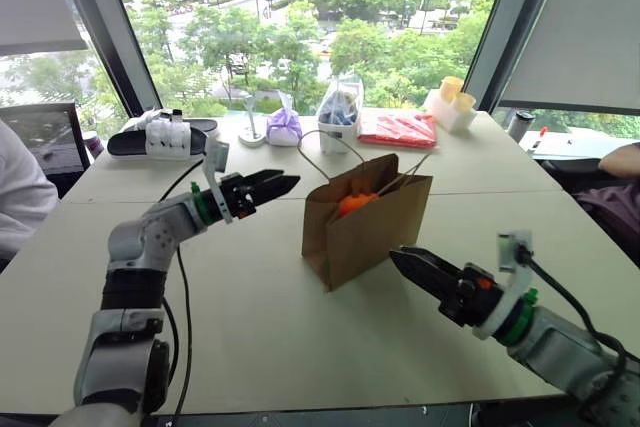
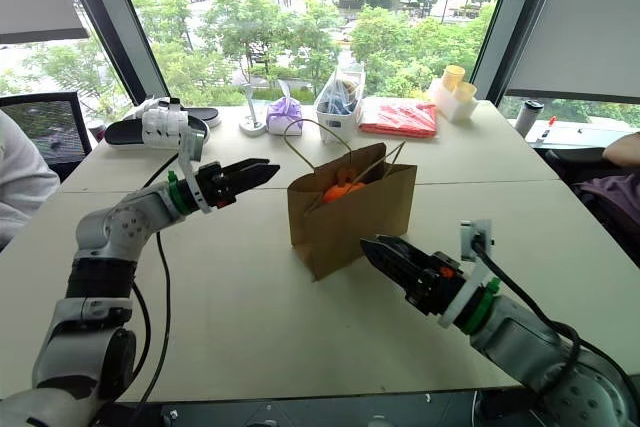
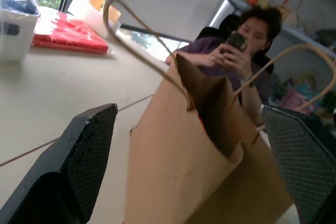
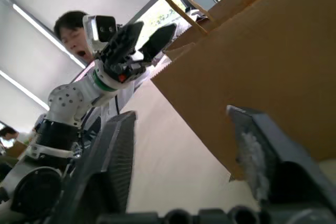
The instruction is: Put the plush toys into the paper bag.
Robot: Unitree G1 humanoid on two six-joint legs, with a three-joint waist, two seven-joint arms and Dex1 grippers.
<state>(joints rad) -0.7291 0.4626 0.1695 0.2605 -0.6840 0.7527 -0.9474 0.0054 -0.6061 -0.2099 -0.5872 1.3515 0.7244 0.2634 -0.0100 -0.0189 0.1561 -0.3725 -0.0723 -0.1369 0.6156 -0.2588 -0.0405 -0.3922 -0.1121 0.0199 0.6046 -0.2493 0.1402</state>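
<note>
The brown paper bag [image 1: 365, 222] stands upright in the middle of the table, its mouth open and its cord handles sticking up. An orange plush toy [image 1: 354, 203] rests inside, just below the rim. My left gripper [image 1: 288, 185] hovers level to the left of the bag's top, pointing at it. It is open, with nothing between its fingers [image 3: 89, 150]. My right gripper [image 1: 397, 257] sits low at the bag's near right corner. It is also open and empty, and its fingers [image 4: 118, 156] frame the bag's side wall.
Along the far edge are a purple tied pouch [image 1: 284, 127], a clear plastic bag [image 1: 340, 107], a red packet [image 1: 398, 130], yellow cups [image 1: 452, 97] and a black-and-white device [image 1: 165, 135]. One person sits at the left [image 1: 20, 197] and another at the right [image 1: 615, 182].
</note>
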